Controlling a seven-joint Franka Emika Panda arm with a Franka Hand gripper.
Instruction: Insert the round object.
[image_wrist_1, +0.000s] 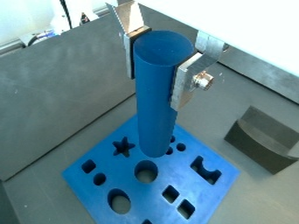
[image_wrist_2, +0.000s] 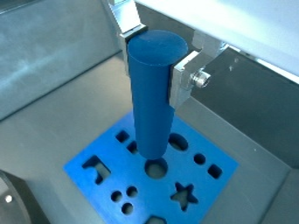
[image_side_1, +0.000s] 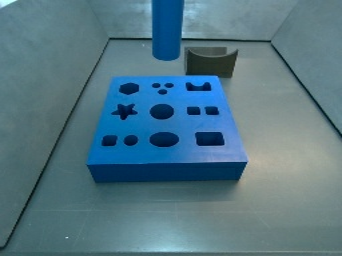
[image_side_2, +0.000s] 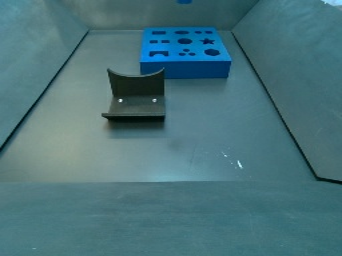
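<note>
Cylinder (image_wrist_1: 156, 87) is pinched upright by the claw (image_wrist_1: 158, 59), raised above the block (image_side_1: 167, 130) near the round hole (image_wrist_1: 146, 171). Grasping is done; lowering and insertion are judged left.

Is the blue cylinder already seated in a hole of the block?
No: in a side view the blue cylinder hangs above the blue block, its lower end clear of it, while the gripper clamps it in both wrist views.
</note>
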